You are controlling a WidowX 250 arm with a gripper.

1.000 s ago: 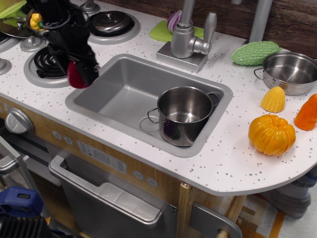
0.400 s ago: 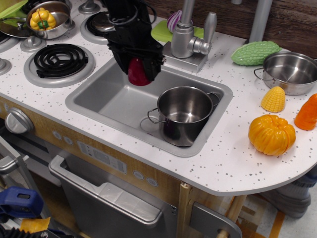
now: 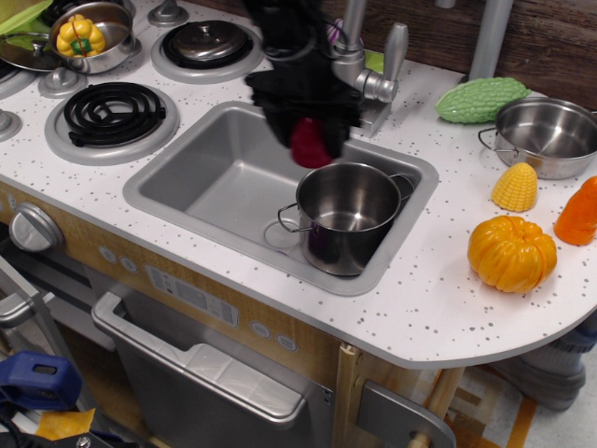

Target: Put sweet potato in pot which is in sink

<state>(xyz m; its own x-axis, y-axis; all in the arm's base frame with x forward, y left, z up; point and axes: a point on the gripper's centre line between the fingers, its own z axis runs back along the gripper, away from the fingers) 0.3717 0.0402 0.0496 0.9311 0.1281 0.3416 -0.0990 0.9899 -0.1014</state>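
My black gripper (image 3: 309,142) is shut on the dark red sweet potato (image 3: 311,145) and holds it in the air over the grey sink (image 3: 210,182), just above the far-left rim of the pot. The image of the arm is motion-blurred. The shiny steel pot (image 3: 345,215) with two loop handles stands upright in the sink's right half, and nothing shows inside it. The silver faucet (image 3: 359,70) rises just behind the gripper.
A wider steel pot (image 3: 548,136), a green bumpy vegetable (image 3: 480,99), yellow corn (image 3: 515,187), an orange pumpkin (image 3: 511,252) and an orange toy (image 3: 579,213) lie on the right counter. Stove burners (image 3: 114,114) and a small bowl with a yellow toy (image 3: 86,34) are at left.
My gripper has carried the sweet potato rightward from beside the stove burner, across the sink's back, to just above the pot's left rim. The pot has not moved.
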